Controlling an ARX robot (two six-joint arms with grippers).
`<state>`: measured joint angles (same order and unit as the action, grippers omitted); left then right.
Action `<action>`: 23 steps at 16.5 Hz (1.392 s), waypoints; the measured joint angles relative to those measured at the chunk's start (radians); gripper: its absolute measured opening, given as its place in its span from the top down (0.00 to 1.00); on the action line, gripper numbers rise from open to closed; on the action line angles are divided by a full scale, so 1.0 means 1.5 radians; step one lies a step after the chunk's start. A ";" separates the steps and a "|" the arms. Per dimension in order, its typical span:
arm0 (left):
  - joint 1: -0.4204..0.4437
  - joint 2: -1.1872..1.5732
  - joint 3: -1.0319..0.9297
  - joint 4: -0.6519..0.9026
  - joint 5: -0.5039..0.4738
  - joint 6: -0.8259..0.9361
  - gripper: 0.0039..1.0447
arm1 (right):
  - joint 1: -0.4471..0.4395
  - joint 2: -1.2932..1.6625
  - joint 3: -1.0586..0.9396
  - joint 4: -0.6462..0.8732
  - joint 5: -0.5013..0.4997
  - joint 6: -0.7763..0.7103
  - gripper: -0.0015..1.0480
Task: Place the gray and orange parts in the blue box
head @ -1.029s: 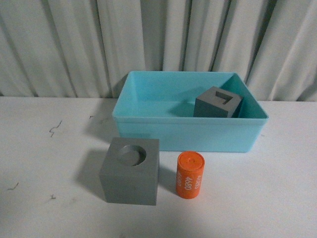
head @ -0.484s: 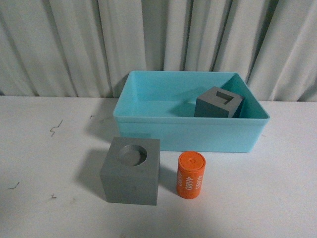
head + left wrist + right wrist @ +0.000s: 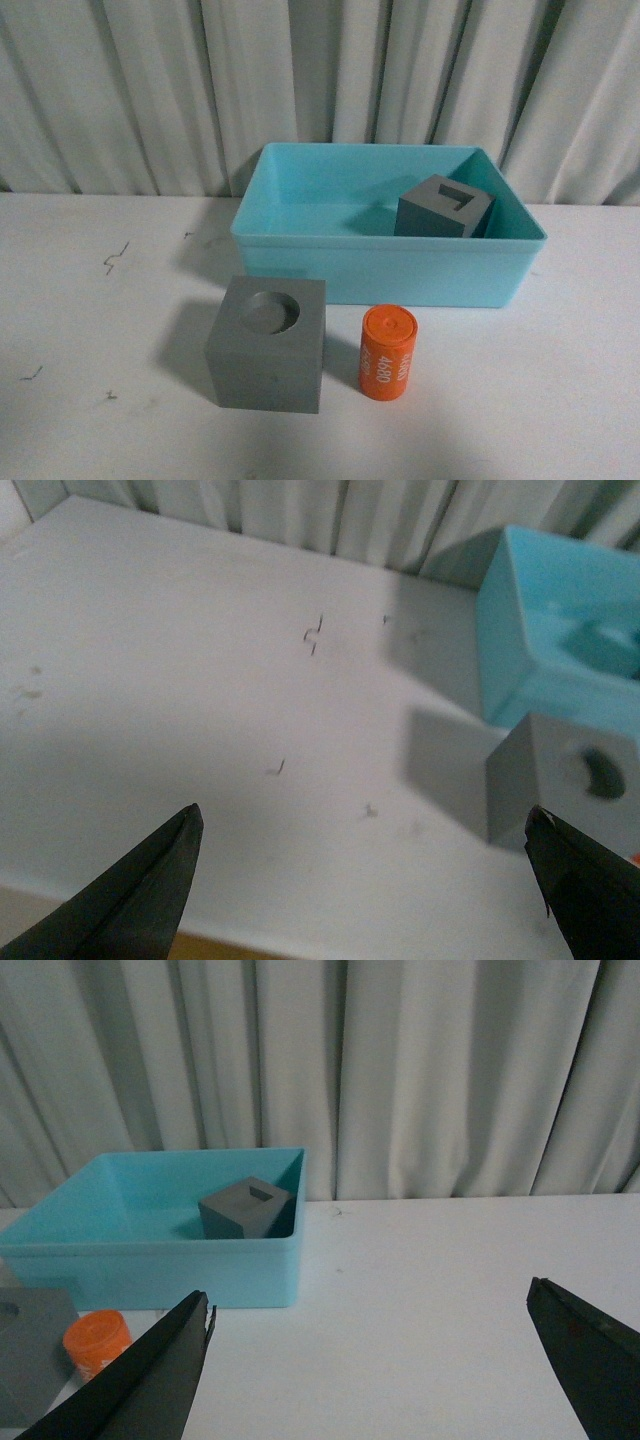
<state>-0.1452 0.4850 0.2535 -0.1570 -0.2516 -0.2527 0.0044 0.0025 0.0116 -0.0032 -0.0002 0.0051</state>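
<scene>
The blue box (image 3: pixel 300 200) stands at the back of the white table. A gray cube with a rectangular recess (image 3: pixel 443 207) lies inside it at the right. A gray cube with a round recess (image 3: pixel 267 343) stands on the table in front of the box, with the orange cylinder (image 3: pixel 386 352) upright just right of it. Neither arm shows in the front view. My left gripper (image 3: pixel 365 825) is open and empty over bare table, left of the round-recess cube (image 3: pixel 565 795). My right gripper (image 3: pixel 370 1305) is open and empty, right of the box (image 3: pixel 150 1260) and the cylinder (image 3: pixel 97 1340).
A gray pleated curtain (image 3: pixel 320 80) hangs behind the table. Small dark marks (image 3: pixel 112 260) dot the white tabletop at the left. The table's near edge (image 3: pixel 200 942) shows in the left wrist view.
The whole front view has shifted slightly to the right and the objects sit a few pixels further right. Nothing was grasped or released.
</scene>
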 joint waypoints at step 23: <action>-0.163 0.842 0.320 0.337 0.006 0.070 0.06 | -0.003 0.000 0.000 0.000 0.000 0.000 0.06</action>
<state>-0.3889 1.7485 0.7334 0.3485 -0.2428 -0.1482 -0.0002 0.0025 0.0116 -0.0036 0.0002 0.0055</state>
